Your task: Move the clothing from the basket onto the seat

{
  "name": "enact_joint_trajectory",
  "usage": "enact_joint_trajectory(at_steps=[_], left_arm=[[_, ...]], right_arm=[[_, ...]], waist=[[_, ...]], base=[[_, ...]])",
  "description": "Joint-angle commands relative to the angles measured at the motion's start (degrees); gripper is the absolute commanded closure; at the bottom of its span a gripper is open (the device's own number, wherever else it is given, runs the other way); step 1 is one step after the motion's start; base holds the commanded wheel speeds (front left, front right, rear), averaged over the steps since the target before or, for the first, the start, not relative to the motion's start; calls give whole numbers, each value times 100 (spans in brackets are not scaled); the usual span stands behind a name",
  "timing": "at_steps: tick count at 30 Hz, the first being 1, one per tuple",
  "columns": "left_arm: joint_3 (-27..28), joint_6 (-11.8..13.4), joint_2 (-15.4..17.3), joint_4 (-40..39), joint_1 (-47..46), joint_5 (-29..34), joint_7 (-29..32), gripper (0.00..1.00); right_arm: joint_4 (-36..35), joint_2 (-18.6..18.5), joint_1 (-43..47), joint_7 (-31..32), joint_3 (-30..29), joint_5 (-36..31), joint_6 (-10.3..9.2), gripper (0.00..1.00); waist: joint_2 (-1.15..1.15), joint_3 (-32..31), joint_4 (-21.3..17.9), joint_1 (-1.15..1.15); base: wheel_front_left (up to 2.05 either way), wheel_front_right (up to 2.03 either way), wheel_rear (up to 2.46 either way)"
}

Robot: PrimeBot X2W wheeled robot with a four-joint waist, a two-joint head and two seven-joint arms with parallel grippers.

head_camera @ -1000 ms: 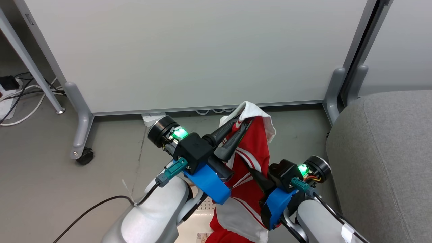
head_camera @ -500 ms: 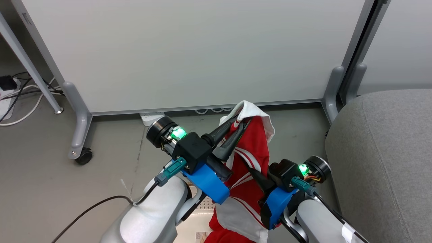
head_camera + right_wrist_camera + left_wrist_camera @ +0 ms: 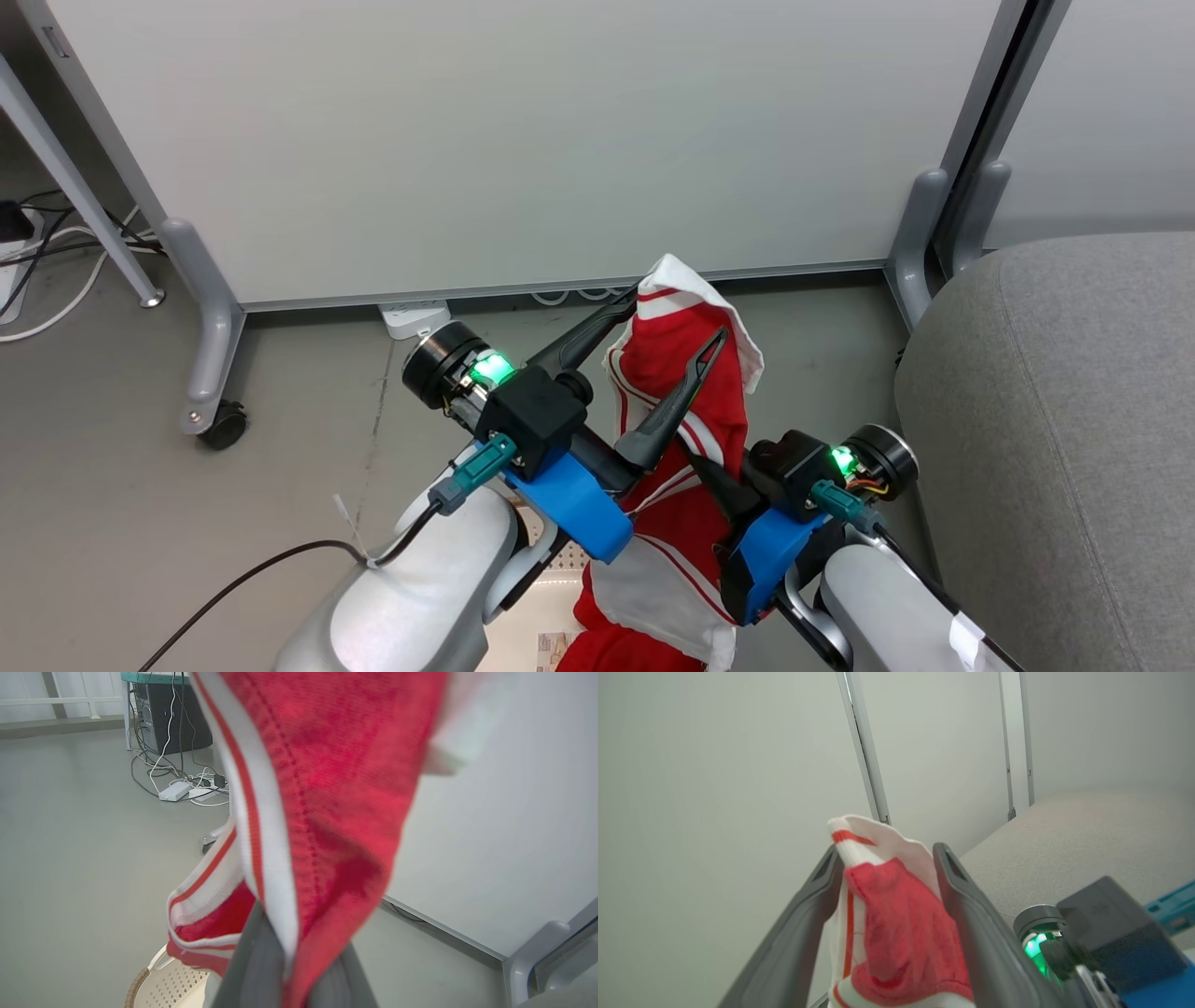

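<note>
The clothing [image 3: 686, 411], a red garment with white stripes and a white panel, hangs in the air above the basket [image 3: 513, 644]. Its white top edge stands loose between the spread fingers of my left gripper [image 3: 680, 313], which is open. In the left wrist view the clothing [image 3: 896, 924] fills the gap in that gripper [image 3: 887, 856]. Lower on the cloth, my right gripper [image 3: 698, 464] is shut on a red fold. The right wrist view has the clothing [image 3: 327, 788] draped over that shut gripper [image 3: 287, 956], and the basket [image 3: 159, 984] below. The grey seat [image 3: 1055, 420] lies to the right.
A white partition panel [image 3: 523, 140] on grey feet with a caster [image 3: 219, 429] stands close ahead. A power strip [image 3: 411, 315] lies at its base and cables [image 3: 37, 252] trail at the far left. In the right wrist view a computer tower [image 3: 173, 714] with wires stands on the floor.
My left gripper's fingers have spread apart and let go their pinch on the garment's top edge. The right gripper keeps its hold. The head view has shifted slightly.
</note>
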Motion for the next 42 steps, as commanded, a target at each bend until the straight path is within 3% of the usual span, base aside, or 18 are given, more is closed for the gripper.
enact_joint_trajectory(at_steps=[1,12,29,42], left_arm=[[5,32,45,-1,-87,-18,-2,0],[-20,75,158,-74,-135,-27,29,0],[-217,63,340,-170,-225,19,126,0],[-407,73,334,-137,-150,-21,149,0]], right_arm=[[-47,29,-71,-6,-65,20,-4,100],[-314,37,-138,-6,-679,-90,-5,100],[-1070,110,70,-6,-2348,-382,-5,100],[-1347,168,487,-6,-3190,-497,-4,100]], waist=[[0,43,-35,0],[0,475,-519,0],[0,1080,-1846,0],[0,1224,-2657,0]], base=[[0,0,0],[0,0,0],[0,0,0],[0,0,0]])
